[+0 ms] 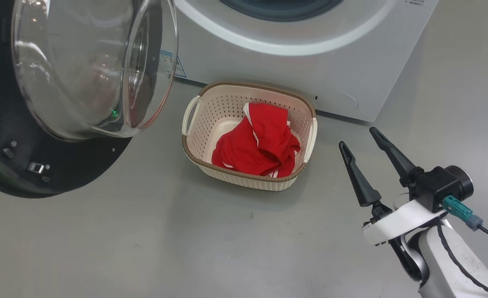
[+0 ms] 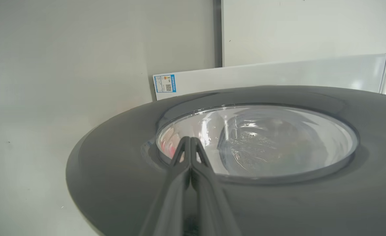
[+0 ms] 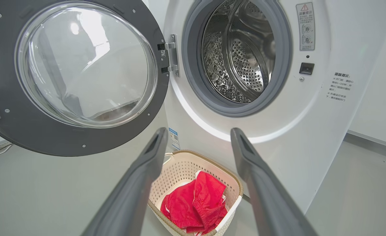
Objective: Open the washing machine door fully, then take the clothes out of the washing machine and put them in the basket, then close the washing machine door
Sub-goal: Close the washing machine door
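Left of the basket (image 1: 227, 109), the washing machine door (image 1: 74, 82) hangs open, left gripper (image 2: 190, 140) clenched at its outer face. Red clothes (image 1: 260, 145) lie in the basket (washing machine (image 1: 269, 70) behind). Right of it, the right gripper (image 1: 358, 137) hovers released.

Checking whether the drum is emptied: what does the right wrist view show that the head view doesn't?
Right wrist view adds: the steel drum of the washing machine, no clothes in its visible part, and the door hinge. Head view adds: the right gripper with its pale wrist and cable, fingers open. Both: the washing machine door standing open and the red clothes in the basket.
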